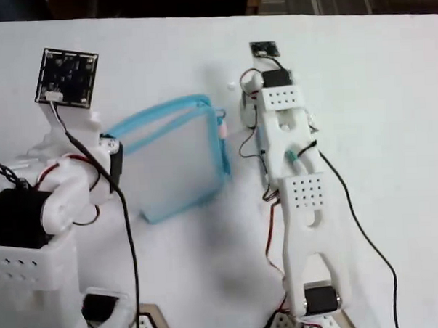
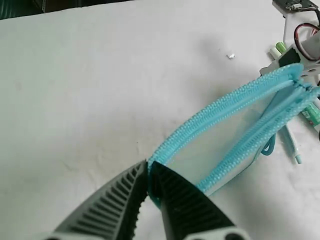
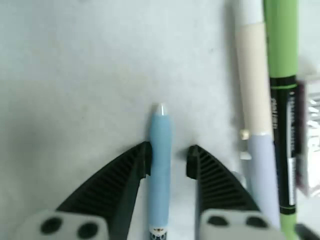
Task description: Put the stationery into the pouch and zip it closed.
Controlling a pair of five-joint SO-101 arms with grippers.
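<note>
Early days: pouch (image 2: pixel 220 135) unzipped, looks empty, left gripper (image 2: pixel 148 172) pinched tight on its zipper end. Right gripper (image 3: pixel 169 160) sits open astride the blue pen (image 3: pixel 160 150), nothing grabbed yet.

The frosted clear plastic pouch (image 1: pixel 179 166) is showing a sky-blue zip border against the white table (image 1: pixel 390 91). The slim pale-blue pen (image 3: pixel 160 150) is glinting silver-tipped beside a green, black-banded marker (image 3: pixel 280 40).

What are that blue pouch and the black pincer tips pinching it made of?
Light-blue zip pouch: seemingly soft plastic, with frosted, see-through sides; its zipper band looks woven. Left pincer: matte black ridged fingers, probably plastic or rubber.
</note>
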